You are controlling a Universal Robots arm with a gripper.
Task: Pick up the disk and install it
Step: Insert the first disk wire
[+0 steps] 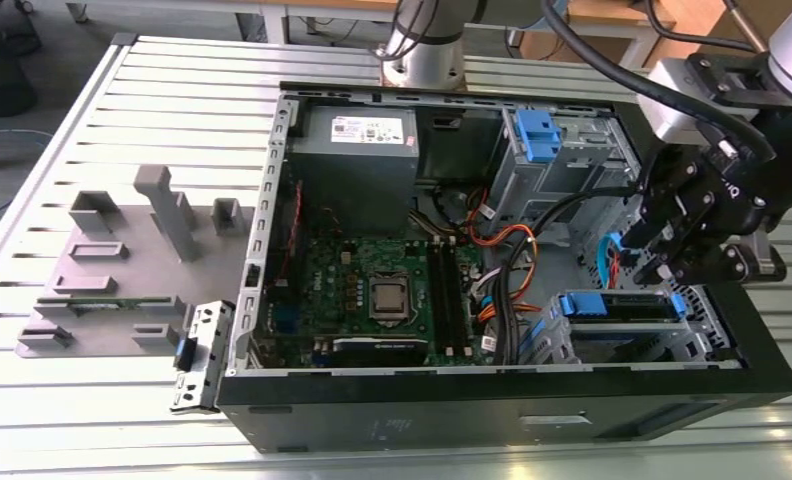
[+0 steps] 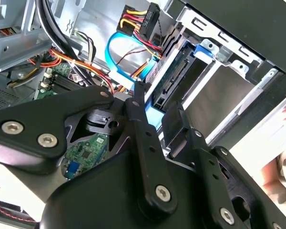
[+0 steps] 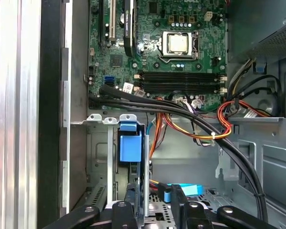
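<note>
While the arm hangs over the open case [image 1: 503,405] at the exterior view's right, the gripper [image 1: 670,255] sits low in the corner by the drive bays. The disk [image 2: 174,76] stands edge-on in its metal bay, with a blue rail along one side and its connector edge facing the gripper. In the second wrist view the gripper [image 2: 156,107] is right at the disk's near end, but whether it clamps the disk or merely straddles it I cannot tell. A light blue ribbon cable [image 2: 115,62] and a black plug [image 2: 145,21] with red and yellow wires crowd the space just beside that end. Thick black cables [image 3: 181,112] and orange wires [image 3: 224,129] run across between the bay and the motherboard [image 1: 369,290]. Beyond it lies the grey power supply [image 1: 356,150]. A grey fixture [image 1: 116,270] sits well apart on the slatted table [image 1: 49,420].
</note>
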